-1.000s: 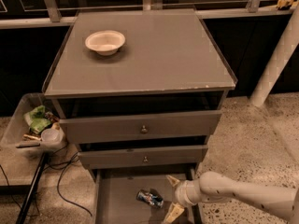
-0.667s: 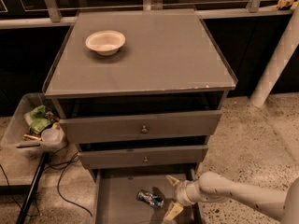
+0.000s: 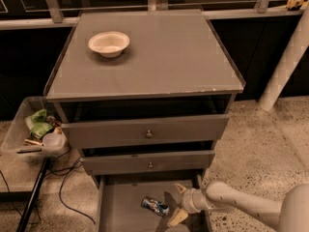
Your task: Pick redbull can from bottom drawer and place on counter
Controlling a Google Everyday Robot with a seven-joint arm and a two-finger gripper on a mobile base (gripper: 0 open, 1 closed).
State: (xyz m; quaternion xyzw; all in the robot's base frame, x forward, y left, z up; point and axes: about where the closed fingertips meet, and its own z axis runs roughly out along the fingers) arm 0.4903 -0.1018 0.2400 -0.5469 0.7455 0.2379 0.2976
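The small slim blue and silver redbull can (image 3: 155, 206) lies on its side on the plain grey floor of the open bottom drawer (image 3: 123, 208), a little right of the middle of the drawer, with one end pointing to the far left. Just to the right of it is the cream two-finger pincer (image 3: 177, 203). It is released: one finger stands at the far side and one at the near side, with a wide gap between them that faces the can, and it does not touch the can yet. The white arm (image 3: 236, 204) comes in low from the right. Above the drawer are the two closed grey drawers with small knobs (image 3: 147, 132), and on top is the large flat grey square surface (image 3: 164, 57), where a white round bowl (image 3: 109, 43) stands at the far left corner. I judge the step in hand is the approach for the grasp; nothing is lifted. The next move asks the pincer to go further left until the can is between the fingers, then to clench on its body without rolling it away. Compared with one second ago very little differs: the can lies in the same place, and the pincer seems only slightly nearer to it.
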